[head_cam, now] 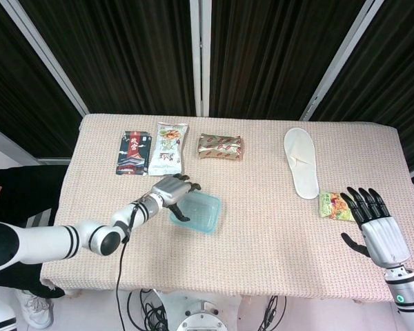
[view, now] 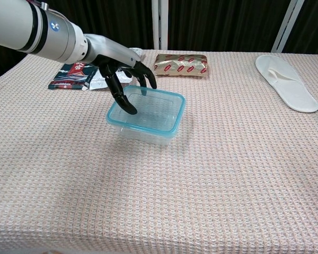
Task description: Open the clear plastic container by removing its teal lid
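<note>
Chest view showed the clear plastic container (view: 147,119) standing on the desk (view: 201,185), near the middle of the woven cloth, with its teal lid (view: 148,110) on top. The left hand (view: 122,74) was over the left end of the container, its fingers (view: 119,95) curled down; the thumb reached onto the lid near the left rim, and the other fingertips were at the far edge. It seemed to press on the lid, but I could not tell if it really had a grip on it.

From the head view, the same left hand (head_cam: 169,193) covered the left part of the container (head_cam: 196,214), and the lid rim looked closed all around. The right hand (head_cam: 372,224) was well apart, at the right edge of the desk, with its fingers spread and holding nothing, just beside a small green snack packet (head_cam: 333,205).

Along the far side of the desk lay a dark packet (head_cam: 132,153), a pale packet (head_cam: 169,149) and a gold and red packet (head_cam: 220,146). A white slipper (head_cam: 301,162) lay further to the right
</note>
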Controlling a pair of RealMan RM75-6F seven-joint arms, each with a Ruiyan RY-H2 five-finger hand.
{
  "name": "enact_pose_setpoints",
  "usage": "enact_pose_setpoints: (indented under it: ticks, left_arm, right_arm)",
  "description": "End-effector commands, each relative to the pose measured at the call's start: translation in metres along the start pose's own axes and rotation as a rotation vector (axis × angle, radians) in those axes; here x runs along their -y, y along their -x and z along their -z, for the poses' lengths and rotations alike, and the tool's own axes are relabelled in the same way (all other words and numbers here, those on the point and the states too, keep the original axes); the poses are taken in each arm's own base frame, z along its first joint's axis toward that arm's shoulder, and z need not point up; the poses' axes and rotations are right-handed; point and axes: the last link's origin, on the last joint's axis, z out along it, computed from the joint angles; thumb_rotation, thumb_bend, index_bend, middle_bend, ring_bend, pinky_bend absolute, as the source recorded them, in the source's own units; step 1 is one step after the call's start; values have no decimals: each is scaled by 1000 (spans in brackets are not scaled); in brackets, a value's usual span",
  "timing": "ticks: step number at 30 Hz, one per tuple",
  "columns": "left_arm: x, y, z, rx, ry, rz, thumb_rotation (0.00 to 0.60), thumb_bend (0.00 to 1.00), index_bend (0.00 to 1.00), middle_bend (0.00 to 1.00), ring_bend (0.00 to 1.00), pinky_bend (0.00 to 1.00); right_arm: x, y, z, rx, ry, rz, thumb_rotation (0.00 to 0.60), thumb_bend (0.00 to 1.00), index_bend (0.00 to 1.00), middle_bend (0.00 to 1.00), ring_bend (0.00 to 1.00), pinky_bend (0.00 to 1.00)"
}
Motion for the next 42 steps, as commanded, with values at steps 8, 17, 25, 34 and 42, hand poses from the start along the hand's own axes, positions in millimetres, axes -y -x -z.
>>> enact_pose_setpoints:
  ticks: [8, 17, 25, 34, 42]
  left_arm:
    - [-5, -3, 10, -84, 23, -26, 396, 129, 79, 175, 0, 11]
    - [-14, 10, 30, -127, 52, -121, 573, 115, 18, 32, 0, 0]
    - [-19, 19, 20, -126, 4, -170, 600, 116, 0, 0, 0, 2]
    - [-18, 24, 16, -84, -68, -178, 600, 115, 0, 0, 0, 16]
    - [-21, 21, 22, -77, -85, -158, 600, 92, 0, 0, 0, 21]
  right_arm:
    - [-1, 0, 1, -5, 1, -4, 600, 129, 40, 40, 0, 0]
    - [1, 2, -2, 1, -10, -8, 600, 130, 40, 41, 0, 0]
    - [1, 2, -4, 5, -18, -10, 600, 129, 40, 41, 0, 0]
    - [0, 5, -4, 12, -16, -17, 600, 129, 41, 40, 0, 0]
    - [-1, 5, -4, 12, -16, -18, 600, 129, 40, 40, 0, 0]
